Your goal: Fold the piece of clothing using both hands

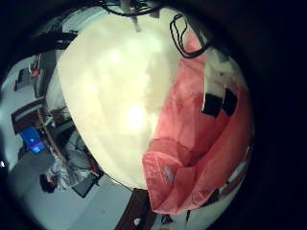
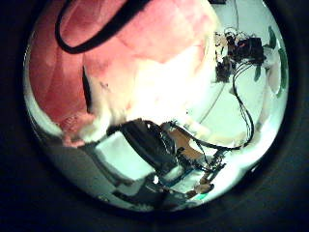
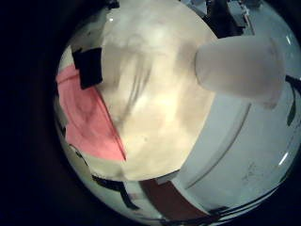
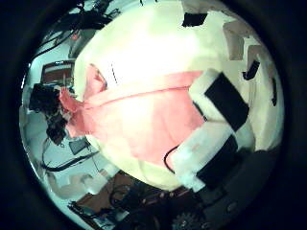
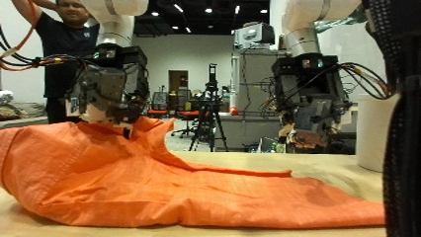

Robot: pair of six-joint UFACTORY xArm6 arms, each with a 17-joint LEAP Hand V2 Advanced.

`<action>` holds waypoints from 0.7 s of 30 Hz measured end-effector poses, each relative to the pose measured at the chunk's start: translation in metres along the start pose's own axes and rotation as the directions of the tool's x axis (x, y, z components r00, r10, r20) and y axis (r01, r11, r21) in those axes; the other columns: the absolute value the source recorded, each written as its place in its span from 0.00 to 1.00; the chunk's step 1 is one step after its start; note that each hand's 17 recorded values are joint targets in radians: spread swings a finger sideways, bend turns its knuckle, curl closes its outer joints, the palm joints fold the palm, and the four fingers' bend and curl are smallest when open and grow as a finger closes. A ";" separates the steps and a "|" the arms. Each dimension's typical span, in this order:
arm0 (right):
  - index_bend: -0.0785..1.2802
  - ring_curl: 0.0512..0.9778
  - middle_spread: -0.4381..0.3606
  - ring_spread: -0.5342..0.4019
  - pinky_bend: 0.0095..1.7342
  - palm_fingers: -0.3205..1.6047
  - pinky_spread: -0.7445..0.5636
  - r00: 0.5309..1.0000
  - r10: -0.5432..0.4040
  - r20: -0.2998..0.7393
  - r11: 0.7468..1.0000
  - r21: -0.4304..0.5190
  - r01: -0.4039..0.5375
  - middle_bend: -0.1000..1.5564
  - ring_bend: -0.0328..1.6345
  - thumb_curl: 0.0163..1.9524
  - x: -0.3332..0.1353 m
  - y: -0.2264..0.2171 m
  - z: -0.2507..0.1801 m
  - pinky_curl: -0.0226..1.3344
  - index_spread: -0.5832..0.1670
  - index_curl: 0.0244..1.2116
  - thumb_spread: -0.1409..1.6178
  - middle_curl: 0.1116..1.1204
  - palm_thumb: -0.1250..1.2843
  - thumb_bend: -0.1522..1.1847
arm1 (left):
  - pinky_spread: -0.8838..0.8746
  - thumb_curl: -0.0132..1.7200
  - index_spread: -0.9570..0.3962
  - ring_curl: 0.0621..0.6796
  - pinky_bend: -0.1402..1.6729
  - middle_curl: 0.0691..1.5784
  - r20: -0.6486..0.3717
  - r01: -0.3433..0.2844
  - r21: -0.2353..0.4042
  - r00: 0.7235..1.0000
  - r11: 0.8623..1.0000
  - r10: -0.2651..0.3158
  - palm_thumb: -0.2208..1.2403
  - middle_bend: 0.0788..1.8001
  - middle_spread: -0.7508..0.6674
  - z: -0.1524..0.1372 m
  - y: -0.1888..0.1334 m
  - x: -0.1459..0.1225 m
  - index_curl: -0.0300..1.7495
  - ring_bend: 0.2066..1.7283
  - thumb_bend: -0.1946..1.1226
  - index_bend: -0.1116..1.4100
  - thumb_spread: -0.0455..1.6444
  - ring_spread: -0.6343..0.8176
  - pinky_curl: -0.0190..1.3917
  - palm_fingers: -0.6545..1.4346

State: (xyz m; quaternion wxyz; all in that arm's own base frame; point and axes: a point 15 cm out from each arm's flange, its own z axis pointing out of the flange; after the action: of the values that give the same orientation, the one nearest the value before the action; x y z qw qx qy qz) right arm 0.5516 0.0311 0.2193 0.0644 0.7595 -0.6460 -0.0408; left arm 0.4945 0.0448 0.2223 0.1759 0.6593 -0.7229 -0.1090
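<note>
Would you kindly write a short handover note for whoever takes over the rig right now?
Left hand: up above the table, fingers curled on a raised peak of the orange garment.
Right hand: hanging clear above the table, holding nothing; whether its fingers are open or shut is not clear.
Garment: spread flat over the table apart from the lifted part under the left hand, with one long tail running out below the right hand.
Done: one grasp and lift by the left hand.
Left: no finished fold shows; the right hand likely needs to take hold too.
</note>
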 end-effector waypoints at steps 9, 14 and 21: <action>0.36 0.54 0.33 0.32 0.28 0.32 0.38 0.999 -0.027 0.028 0.991 0.130 0.023 0.55 0.67 0.14 0.012 0.024 -0.045 0.59 0.29 0.54 0.95 0.59 0.61 0.11 | 0.54 0.35 0.74 0.51 0.42 0.20 -0.089 0.017 0.178 0.996 0.984 -0.001 0.31 0.17 0.65 -0.055 0.009 -0.006 0.33 0.39 0.33 0.20 0.82 0.51 0.36 0.24; 0.37 0.51 0.36 0.33 0.24 0.33 0.47 0.999 -0.044 0.016 0.981 0.190 0.040 0.53 0.63 0.13 0.019 0.056 -0.078 0.56 0.30 0.52 0.94 0.57 0.60 0.11 | 0.72 0.30 0.75 0.37 0.34 0.17 -0.069 0.014 0.260 0.998 0.966 0.004 0.32 0.10 0.72 -0.083 0.029 -0.009 0.30 0.26 0.29 0.18 0.82 0.67 0.29 0.25; 0.38 0.48 0.35 0.34 0.21 0.34 0.56 0.996 -0.092 -0.003 0.978 0.186 0.090 0.51 0.59 0.13 0.028 0.127 -0.082 0.53 0.30 0.49 0.92 0.54 0.62 0.11 | 0.80 0.26 0.75 0.30 0.30 0.16 -0.049 -0.013 0.292 0.998 0.956 0.028 0.34 0.06 0.74 -0.094 0.063 0.005 0.25 0.19 0.25 0.17 0.81 0.75 0.25 0.29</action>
State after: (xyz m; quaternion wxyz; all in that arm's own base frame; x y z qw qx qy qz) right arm 0.4444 -0.0123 0.3199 -0.0108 0.7909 -0.6117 0.0147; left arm 0.4736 0.0534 0.3333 0.0970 0.6731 -0.7329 0.0177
